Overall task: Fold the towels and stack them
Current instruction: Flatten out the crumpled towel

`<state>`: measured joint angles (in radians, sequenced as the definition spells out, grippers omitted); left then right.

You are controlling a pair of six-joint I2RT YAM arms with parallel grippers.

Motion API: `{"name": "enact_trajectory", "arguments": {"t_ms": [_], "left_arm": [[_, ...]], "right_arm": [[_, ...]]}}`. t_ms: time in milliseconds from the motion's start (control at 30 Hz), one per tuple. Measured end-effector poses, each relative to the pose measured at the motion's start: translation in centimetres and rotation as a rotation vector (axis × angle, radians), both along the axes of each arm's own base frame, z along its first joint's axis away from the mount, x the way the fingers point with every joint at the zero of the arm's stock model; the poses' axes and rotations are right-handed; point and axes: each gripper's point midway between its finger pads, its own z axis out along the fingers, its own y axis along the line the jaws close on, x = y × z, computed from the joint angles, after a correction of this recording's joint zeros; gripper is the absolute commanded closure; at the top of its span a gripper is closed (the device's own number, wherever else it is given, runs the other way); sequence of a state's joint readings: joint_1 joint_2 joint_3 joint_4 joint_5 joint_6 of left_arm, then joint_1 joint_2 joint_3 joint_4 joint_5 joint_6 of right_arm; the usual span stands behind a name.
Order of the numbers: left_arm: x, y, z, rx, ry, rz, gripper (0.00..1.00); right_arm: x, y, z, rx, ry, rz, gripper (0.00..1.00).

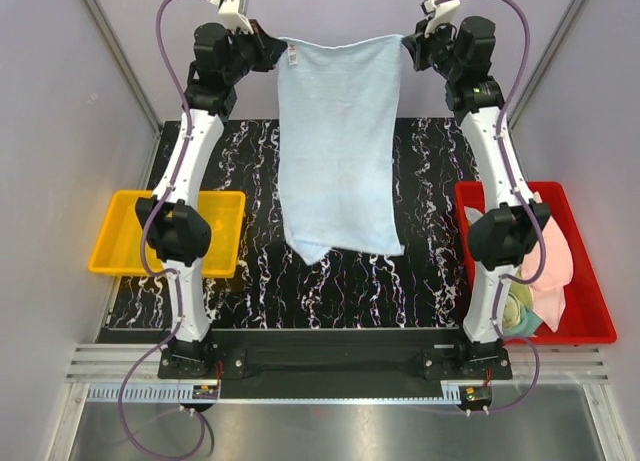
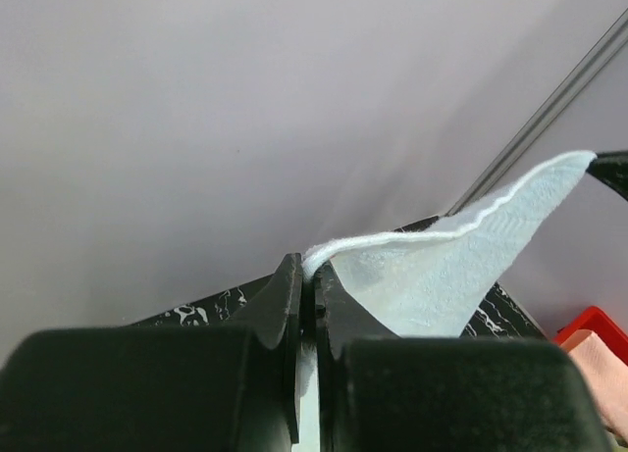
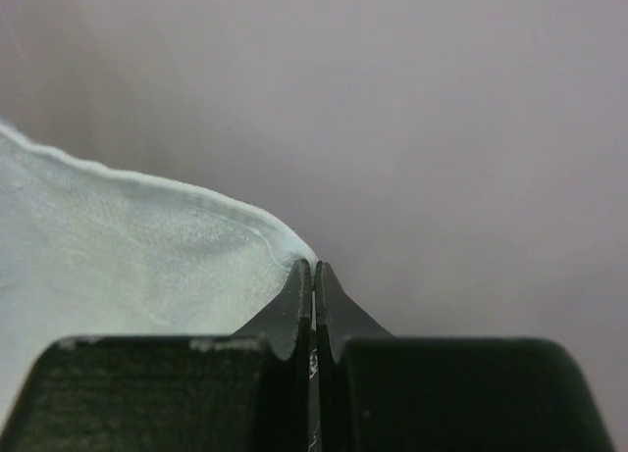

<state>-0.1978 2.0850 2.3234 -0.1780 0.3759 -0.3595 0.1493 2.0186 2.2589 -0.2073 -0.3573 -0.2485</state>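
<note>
Left end effector (image 2: 307, 268) pinching one top corner of blue towel (image 1: 340, 151), right end effector (image 3: 313, 268) pinching other; towel hanging spread above surface (image 1: 250, 271), likely readying flat lay-down for folding.

Robot lab test cell: left arm (image 1: 196, 151) and right arm (image 1: 497, 151) bolted by aluminium rail (image 1: 100, 366), plain grey wall panels (image 1: 60, 131), black marbled table (image 1: 250, 281), yellow tray (image 1: 115, 259), red tray (image 1: 590, 331), purple cables (image 1: 159, 41).

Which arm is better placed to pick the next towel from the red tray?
Right, probably: the red tray lies beside its base. But the left gripper and right gripper are shut on the blue towel.
</note>
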Motion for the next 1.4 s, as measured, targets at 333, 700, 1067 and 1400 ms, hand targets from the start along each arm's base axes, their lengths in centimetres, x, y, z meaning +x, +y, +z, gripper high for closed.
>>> {"name": "enact_trajectory", "arguments": {"t_ms": [333,700,1067,1400], "left_arm": [[2.3,-1.3,-3.6,0.005,-0.001,-0.067,1.0],[-11.8,-1.4,3.3,0.081,-0.043,-0.134,1.0],[-41.8,-1.3,21.2,-0.08,-0.525,-0.419,1.0],[-39.8,-2.4,22.1,-0.094,-0.42,-0.385,1.0]], "right_arm": [[4.3,-0.1,-3.0,0.002,-0.018,-0.007,1.0],[-11.4,-0.5,-0.3,0.032,0.078,0.084,1.0],[-43.9,-3.1,20.7,0.111,-0.54,0.216,1.0],[-44.7,-3.5,21.4,0.138,-0.508,0.199,1.0]]}}
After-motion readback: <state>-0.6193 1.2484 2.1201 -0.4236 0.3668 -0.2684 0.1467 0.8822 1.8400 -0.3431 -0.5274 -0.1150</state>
